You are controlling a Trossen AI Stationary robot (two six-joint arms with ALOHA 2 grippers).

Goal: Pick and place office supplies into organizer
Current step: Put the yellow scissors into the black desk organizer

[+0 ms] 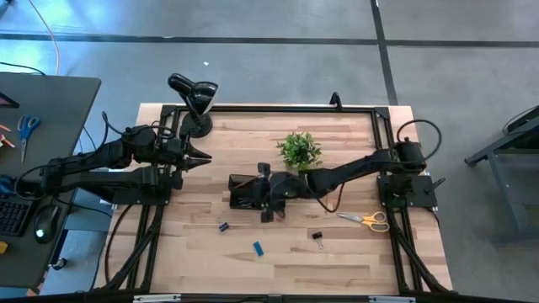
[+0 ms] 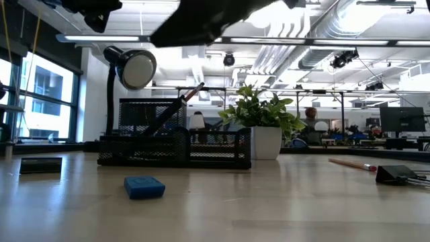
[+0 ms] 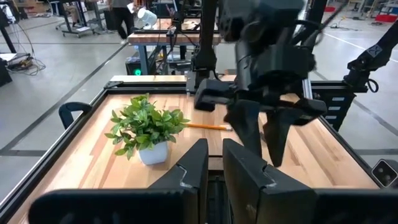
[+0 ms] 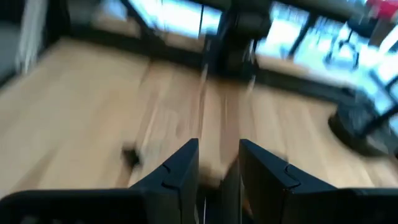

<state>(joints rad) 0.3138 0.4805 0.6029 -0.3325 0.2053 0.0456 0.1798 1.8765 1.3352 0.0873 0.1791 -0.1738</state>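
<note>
Black organizer (image 1: 242,192) sits mid-table, just beside the plant (image 1: 297,150). One pencil (image 2: 190,95) is already leaning in it, tip poking above the mesh.

My right gripper (image 1: 268,202) hangs over the organizer's near edge. Its fingers are spread, and I can see nothing between them. My own wrist view is smeared, so treat "empty" as probable, not certain. My left gripper (image 1: 200,158) is parked near the lamp (image 1: 192,93), fingers pinched nearly together on nothing.

Still loose on the wood:
- binder clip (image 1: 224,225), close in front of the organizer
- blue eraser (image 1: 258,247)
- second clip (image 1: 317,239)
- yellow scissors (image 1: 366,220), out toward my right base
- orange pencil (image 3: 208,126), lying to the right of the plant

My read is that the drop is done and the next pick is due. How I'd run it:
- Lift straight up first. A sideways exit risks catching the leaning pencil or dragging the organizer.
- Take the near clip or the eraser, since that's the shortest path and keeps clear of the plant.
- Come down vertical with the fingers wide and close across the narrow side. The clip is tiny and will skate if it's nudged off-centre.
- Leave the scissors for later. They lie flat and need a grip at the handles.
</note>
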